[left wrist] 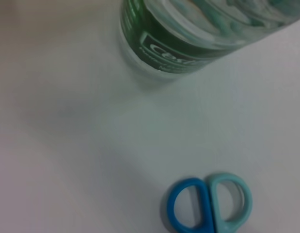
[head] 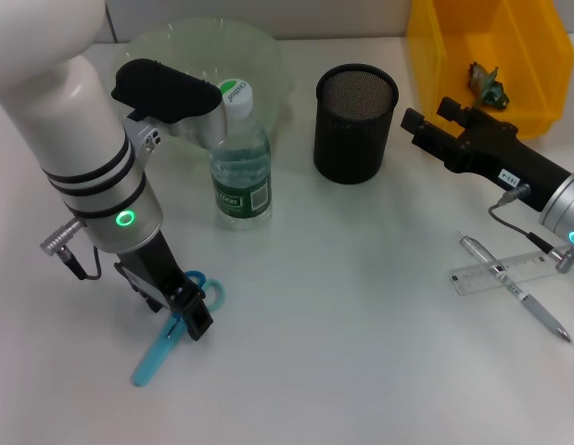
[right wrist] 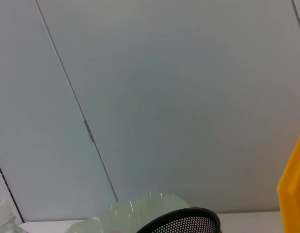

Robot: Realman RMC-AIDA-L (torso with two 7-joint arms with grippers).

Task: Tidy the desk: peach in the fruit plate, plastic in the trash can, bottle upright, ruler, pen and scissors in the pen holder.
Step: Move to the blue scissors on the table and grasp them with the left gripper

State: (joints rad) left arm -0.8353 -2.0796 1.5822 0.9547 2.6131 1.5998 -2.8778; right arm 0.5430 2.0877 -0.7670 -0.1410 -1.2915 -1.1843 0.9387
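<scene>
The scissors (head: 166, 345), with blue and light-blue handles, lie flat on the white table at front left; their handles also show in the left wrist view (left wrist: 208, 208). My left gripper (head: 191, 313) is down on the scissors just below the handles. The clear bottle (head: 240, 162) with a green label stands upright beside the green translucent fruit plate (head: 259, 46). The black mesh pen holder (head: 354, 120) stands mid-table. My right gripper (head: 430, 116) hovers open and empty between the pen holder and the yellow bin (head: 537, 102), which holds crumpled plastic (head: 488, 83). The ruler (head: 472, 278) and pen (head: 537, 313) lie crossed at right. No peach shows.
My left arm's black elbow link (head: 166, 88) hangs over part of the fruit plate and overlaps the bottle's cap area in the head view. The right wrist view shows a grey wall, the pen holder's rim (right wrist: 188, 221) and the plate's edge (right wrist: 140, 208).
</scene>
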